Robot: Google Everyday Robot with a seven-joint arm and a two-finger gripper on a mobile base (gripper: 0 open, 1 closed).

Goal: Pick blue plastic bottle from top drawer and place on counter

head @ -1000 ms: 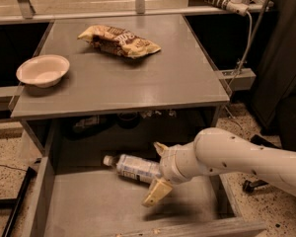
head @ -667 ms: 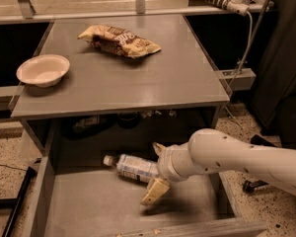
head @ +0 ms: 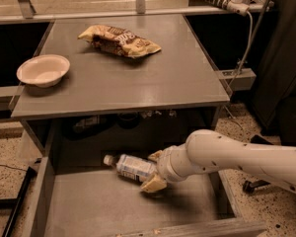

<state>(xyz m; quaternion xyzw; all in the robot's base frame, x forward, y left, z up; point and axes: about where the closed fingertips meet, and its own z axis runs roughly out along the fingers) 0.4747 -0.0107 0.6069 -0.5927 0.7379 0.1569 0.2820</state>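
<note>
From here I see the pincer (head: 150, 171) down inside the top drawer (head: 103, 206), which is pulled out from under the desk's front edge; the white arm (head: 237, 154) reaches in from the right, below the front right corner of the desk (head: 138, 78).

The blue plastic bottle (head: 130, 166) lies on its side on the drawer's grey floor, towards the back, roughly under the middle of the desk's front edge; its white cap (head: 108, 159) points left and its other end points right, towards the arm.

The pincer's two fingers (head: 153, 184) stand apart, one behind that right end of the bottle and one in front of it, so the bottle's end sits between them; the front finger looks to be against the label, though the shadow there is too deep for me to say whether either finger truly presses on it; the bottle is not lifted, it rests on the drawer floor.

On the desk itself there is a yellow-and-brown snack bag (head: 119, 40) lying flat near the back edge, a little left of centre; a pale bowl (head: 43, 69) sits upright by the left edge, about halfway along it; the two are well apart.

A white cable (head: 246, 38) hangs down to the right of the desk's right edge, towards its front right corner.
</note>
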